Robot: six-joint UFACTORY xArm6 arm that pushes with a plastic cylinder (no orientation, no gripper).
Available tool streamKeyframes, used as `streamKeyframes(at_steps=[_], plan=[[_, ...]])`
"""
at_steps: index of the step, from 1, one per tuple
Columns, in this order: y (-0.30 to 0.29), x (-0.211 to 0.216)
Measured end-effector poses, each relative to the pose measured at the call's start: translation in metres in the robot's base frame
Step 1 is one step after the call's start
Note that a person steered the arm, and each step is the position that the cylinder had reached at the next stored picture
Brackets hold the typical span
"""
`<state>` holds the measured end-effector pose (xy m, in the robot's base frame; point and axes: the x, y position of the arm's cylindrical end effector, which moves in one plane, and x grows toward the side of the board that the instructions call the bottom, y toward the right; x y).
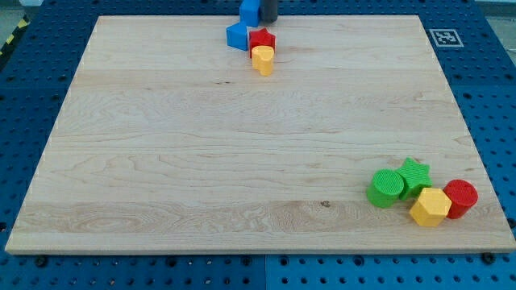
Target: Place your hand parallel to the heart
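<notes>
A yellow heart (263, 60) lies near the top middle of the wooden board (161, 161). A red star (261, 38) touches its upper side, with a blue triangle (238, 35) just to the star's left. A blue cube (250, 10) sits at the board's top edge. My dark rod comes down at the view's top, right beside the cube. My tip (268, 19) is just above the red star and a little above the heart, touching neither that I can see.
At the bottom right is a cluster of a green cylinder (387, 188), a green star (414, 175), a yellow hexagon (430, 207) and a red cylinder (461, 198). A black-and-white marker (443, 36) is at the board's top right corner.
</notes>
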<state>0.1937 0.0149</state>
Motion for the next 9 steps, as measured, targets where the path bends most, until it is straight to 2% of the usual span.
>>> streamKeyframes(at_steps=[3, 4, 5, 6, 7, 8, 9], plan=[[-0.001, 0.000], [0.009, 0.001], [0.042, 0.022], [0.086, 0.056], [0.120, 0.119], [0.126, 0.194], [0.104, 0.257]])
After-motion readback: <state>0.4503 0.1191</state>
